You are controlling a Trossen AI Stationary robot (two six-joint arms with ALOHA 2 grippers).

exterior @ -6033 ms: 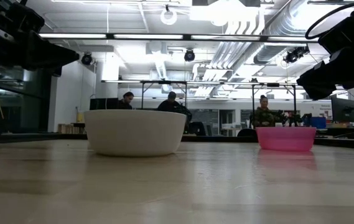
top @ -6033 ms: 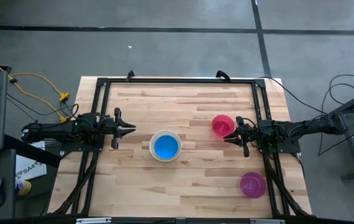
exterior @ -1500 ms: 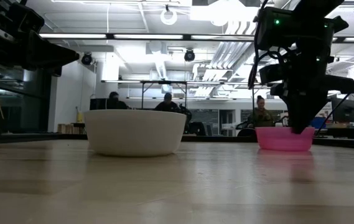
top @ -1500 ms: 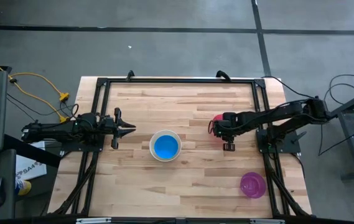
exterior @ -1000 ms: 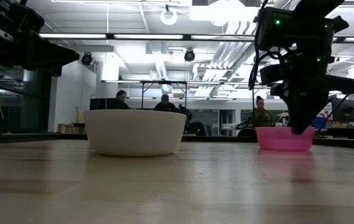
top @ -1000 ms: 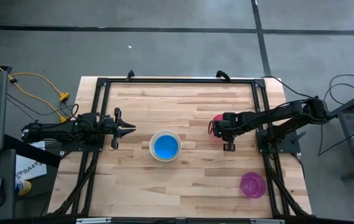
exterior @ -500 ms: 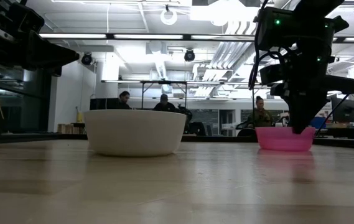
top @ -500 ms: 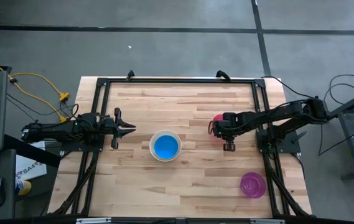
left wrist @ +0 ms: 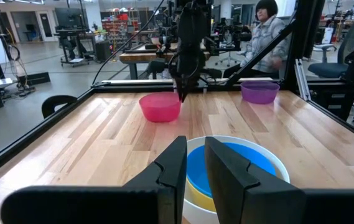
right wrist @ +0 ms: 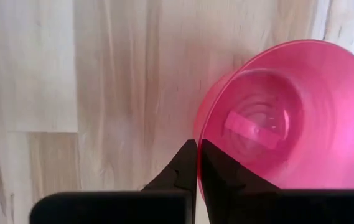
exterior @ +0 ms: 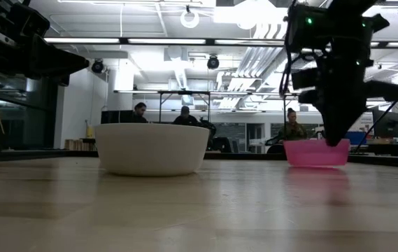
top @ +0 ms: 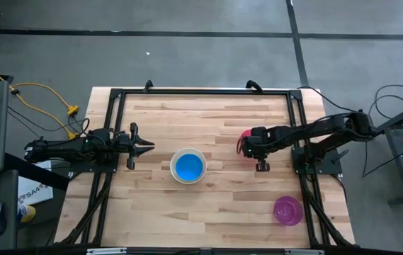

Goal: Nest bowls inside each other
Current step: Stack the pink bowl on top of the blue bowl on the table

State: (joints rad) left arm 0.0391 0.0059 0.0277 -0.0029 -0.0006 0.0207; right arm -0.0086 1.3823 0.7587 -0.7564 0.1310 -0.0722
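Note:
The white bowl (top: 188, 166) stands mid-table with a yellow bowl (left wrist: 196, 190) and a blue bowl (top: 189, 166) nested in it. The pink-red bowl (exterior: 316, 152) is right of centre, mostly hidden under my right arm in the high view. My right gripper (right wrist: 197, 144) points down at it and is shut on it. The purple bowl (top: 287, 210) rests on its base near the table's front right corner. My left gripper (left wrist: 195, 163) waits level at the table's left side, a narrow gap between its fingers, holding nothing. My right gripper pinches the pink-red bowl's rim (right wrist: 195, 132) on its near right side, one finger (right wrist: 217, 163) inside the bowl and the other outside. The fingers come from above, pointing steeply down. The bowl stays mouth up, its base at or just above the table; which, I cannot tell.
A black frame (top: 116, 99) runs round the wooden table (top: 208, 212). Bare wood lies between the white bowl and the pink-red bowl. People sit and stand in the room beyond the far edge.
My right gripper's wrist has turned steeply down over the pink-red bowl. In the low view the bowl has risen slightly and shifted a little toward the table's left.

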